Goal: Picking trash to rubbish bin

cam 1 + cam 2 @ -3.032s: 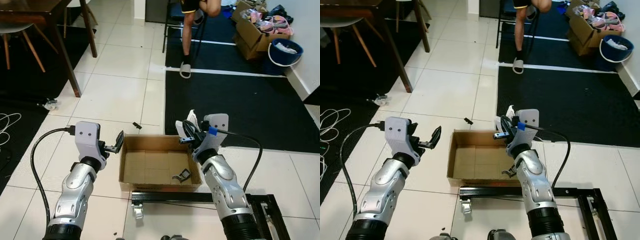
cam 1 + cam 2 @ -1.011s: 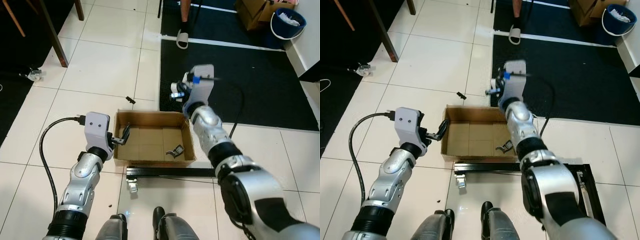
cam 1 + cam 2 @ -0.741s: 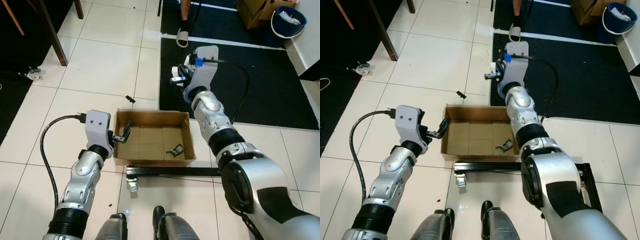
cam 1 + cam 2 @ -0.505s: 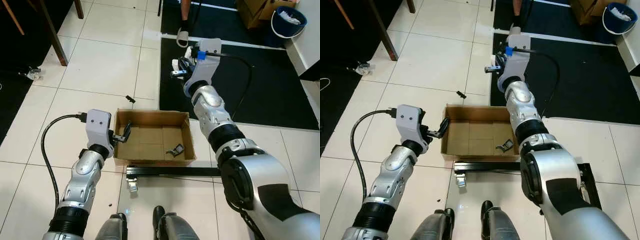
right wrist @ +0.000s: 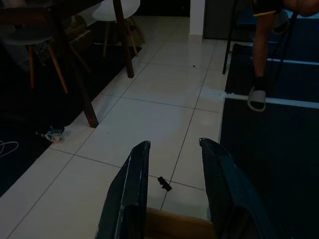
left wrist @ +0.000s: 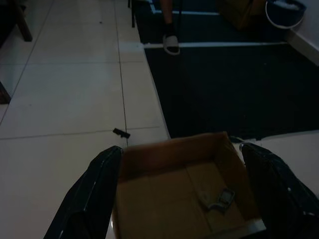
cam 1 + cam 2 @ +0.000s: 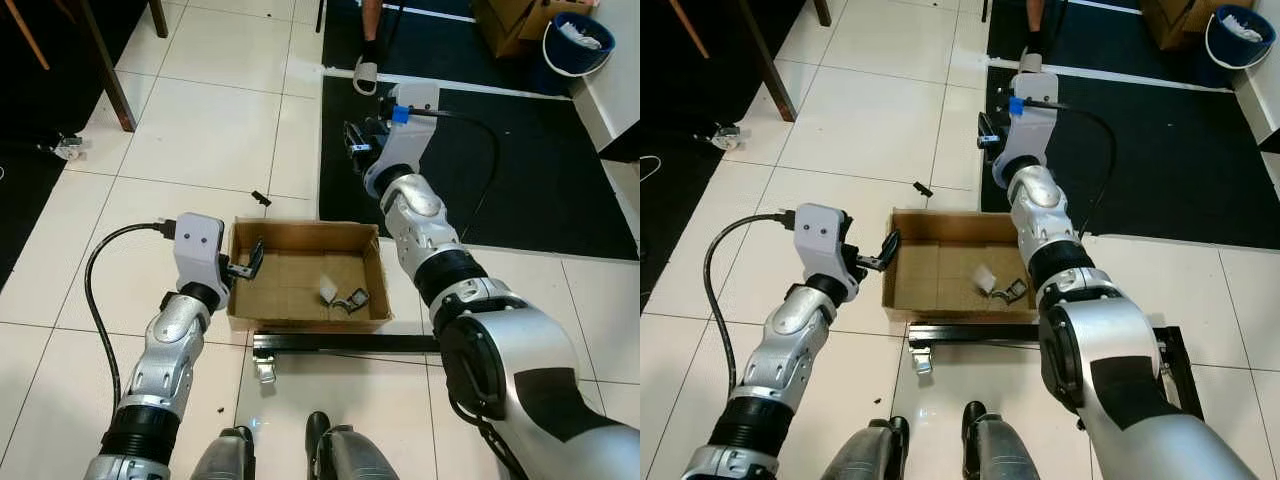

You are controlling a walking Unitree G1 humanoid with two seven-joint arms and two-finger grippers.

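Note:
An open cardboard box (image 7: 240,300) stands on the tiled floor in front of me. On its bottom lie a white scrap of trash (image 7: 328,292) and a grey-black piece (image 7: 353,300). My left gripper (image 7: 251,264) is open at the box's left wall, and its wrist view looks into the box (image 6: 164,149) between widely spread fingers (image 6: 97,194). My right gripper (image 7: 357,140) is raised beyond the box's far side, over the edge of the black mat. It is open with nothing between its fingers (image 5: 132,194).
A small black bit (image 7: 260,198) lies on the tiles beyond the box, and crumpled trash (image 7: 68,147) lies by a table leg (image 7: 105,75). A person's slippered foot (image 7: 366,75) rests on the black mat (image 7: 520,170). A black metal frame (image 7: 340,345) runs along the box's near side.
My right gripper rose and swung away past the box's far side, then opened. The white scrap it held now lies inside the box. The left gripper stayed by the left wall.

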